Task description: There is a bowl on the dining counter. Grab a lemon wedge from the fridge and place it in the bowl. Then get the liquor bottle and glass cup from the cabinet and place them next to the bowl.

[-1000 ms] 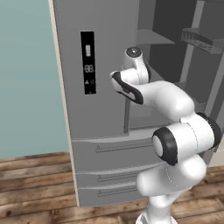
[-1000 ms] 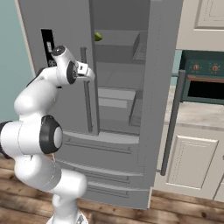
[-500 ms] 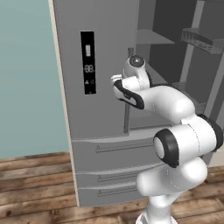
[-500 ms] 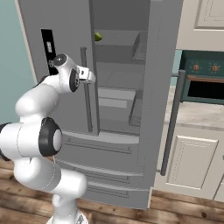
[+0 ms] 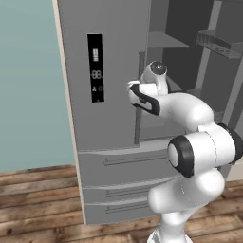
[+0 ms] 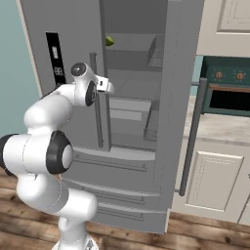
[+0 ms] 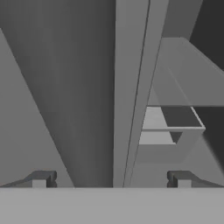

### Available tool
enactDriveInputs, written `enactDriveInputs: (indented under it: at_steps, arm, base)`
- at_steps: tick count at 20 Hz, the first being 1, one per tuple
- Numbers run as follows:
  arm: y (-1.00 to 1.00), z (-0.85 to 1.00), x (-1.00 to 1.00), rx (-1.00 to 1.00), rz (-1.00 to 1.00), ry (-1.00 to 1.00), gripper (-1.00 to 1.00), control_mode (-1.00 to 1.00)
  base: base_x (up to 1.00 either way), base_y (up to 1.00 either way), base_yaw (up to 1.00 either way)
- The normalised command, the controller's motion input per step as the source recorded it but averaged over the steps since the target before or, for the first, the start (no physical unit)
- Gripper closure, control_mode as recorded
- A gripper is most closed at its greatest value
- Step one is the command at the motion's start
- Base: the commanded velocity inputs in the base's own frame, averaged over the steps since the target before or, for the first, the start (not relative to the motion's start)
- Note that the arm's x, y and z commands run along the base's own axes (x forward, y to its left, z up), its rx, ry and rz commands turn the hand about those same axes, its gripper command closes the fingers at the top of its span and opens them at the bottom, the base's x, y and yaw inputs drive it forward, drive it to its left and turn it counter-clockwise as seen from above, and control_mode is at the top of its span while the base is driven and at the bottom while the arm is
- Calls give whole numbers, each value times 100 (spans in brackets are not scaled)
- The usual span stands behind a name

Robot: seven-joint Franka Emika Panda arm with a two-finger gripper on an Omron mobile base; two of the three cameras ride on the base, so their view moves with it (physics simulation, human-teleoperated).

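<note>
The grey fridge [image 5: 111, 52] stands in front of me, its left door closed and its right door [image 6: 181, 73] swung open. A small yellow-green lemon wedge [image 6: 110, 41] lies on the top shelf inside. My gripper [image 6: 107, 87] hovers at mid height by the inner edge of the left door, close to its vertical bar handle [image 6: 93, 105]. In the hand view the gripper [image 7: 111, 180] is open, its fingertips [image 7: 41, 179] wide apart, and the door's upright bar [image 7: 131, 100] runs between them further ahead. Nothing is held. The bowl, bottle and cup are out of view.
Fridge shelves [image 7: 168, 129] and a door bin [image 5: 218, 42] show in the open right half. Lower drawers [image 5: 123, 161] sit under the doors. To the right are a cream drawer unit [image 6: 215, 180], a stone countertop [image 6: 219, 127] and a dark green oven [image 6: 227, 93].
The hand has dropped a little and moved right toward the fridge's left door edge. The jaws stayed open.
</note>
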Motion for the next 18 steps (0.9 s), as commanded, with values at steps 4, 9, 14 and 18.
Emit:
enactDriveInputs:
  at_steps: [4,9,14,18]
  arm:
    - [-13,-1,26,2,0,0,-100,-100]
    - [0,-4,32,1,0,-1,-100,-100]
    - [2,-1,16,0,0,-6,-100,-100]
    - [4,-1,2,0,0,-5,-100,-100]
  base:
    - [0,0,0]
    - [0,0,0]
    - [0,0,0]
    - [0,0,0]
